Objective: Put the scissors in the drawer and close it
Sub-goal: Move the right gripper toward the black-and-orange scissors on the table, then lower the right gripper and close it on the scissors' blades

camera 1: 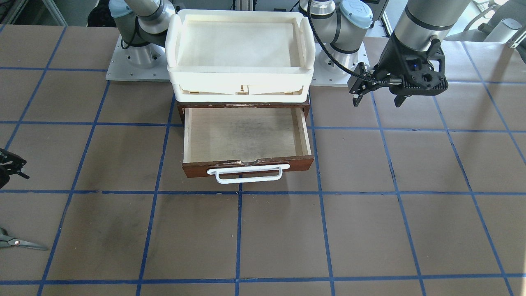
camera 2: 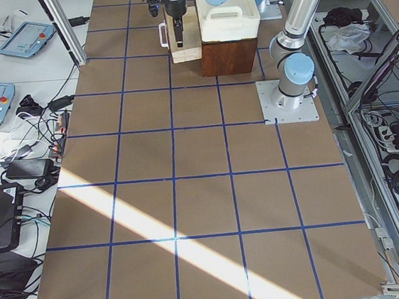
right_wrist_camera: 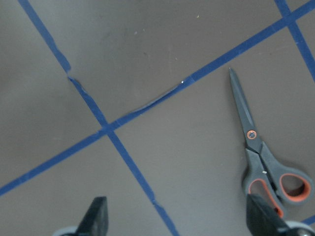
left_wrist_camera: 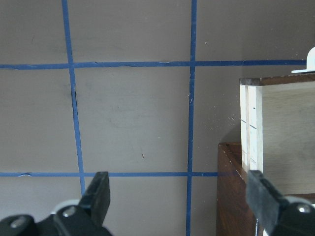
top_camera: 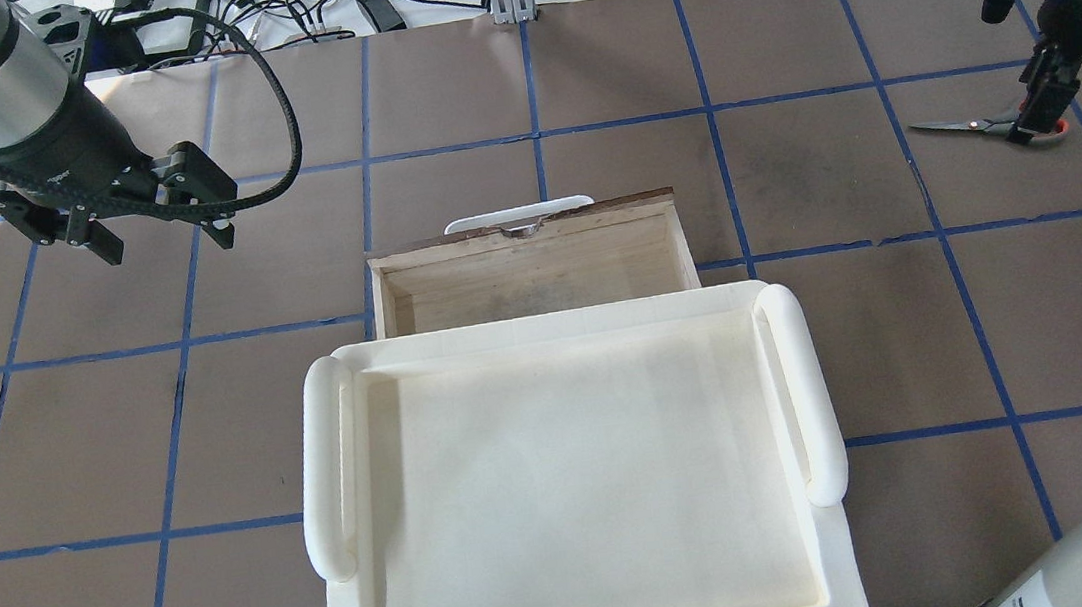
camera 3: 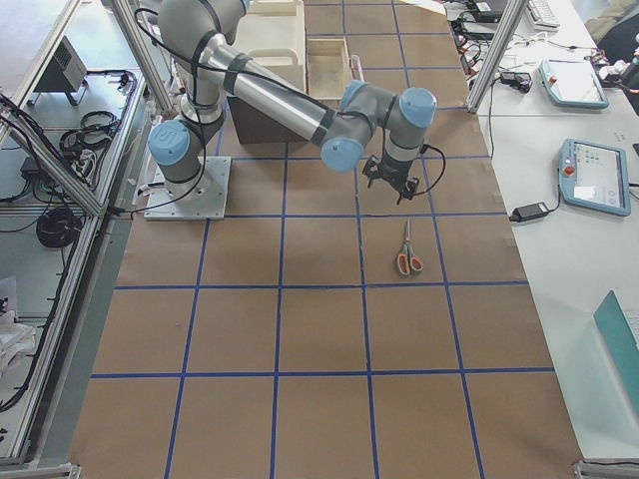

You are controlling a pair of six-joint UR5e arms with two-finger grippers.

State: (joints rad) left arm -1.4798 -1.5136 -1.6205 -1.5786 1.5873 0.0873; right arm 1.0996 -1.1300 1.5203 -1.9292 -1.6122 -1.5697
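Observation:
The scissors [camera 1: 18,243] lie flat and closed on the brown table, far from the drawer; they also show in the overhead view [top_camera: 980,125] and the right wrist view [right_wrist_camera: 266,157], with orange-red and black handles. My right gripper [right_wrist_camera: 177,216] is open and empty, hovering above the table close beside the scissors' handles [top_camera: 1034,116]. The drawer [camera 1: 300,162] is pulled out and its pale inside is empty [top_camera: 519,281]; its white handle [camera 1: 246,174] faces away from me. My left gripper [top_camera: 166,244] is open and empty, hovering beside the drawer's side [left_wrist_camera: 280,132].
A cream-white plastic tray [camera 1: 240,78] sits on top of the dark wooden cabinet [left_wrist_camera: 231,196] that holds the drawer. Blue tape lines grid the brown table. Operators' tables with tablets stand beyond the far edge [camera 3: 589,180].

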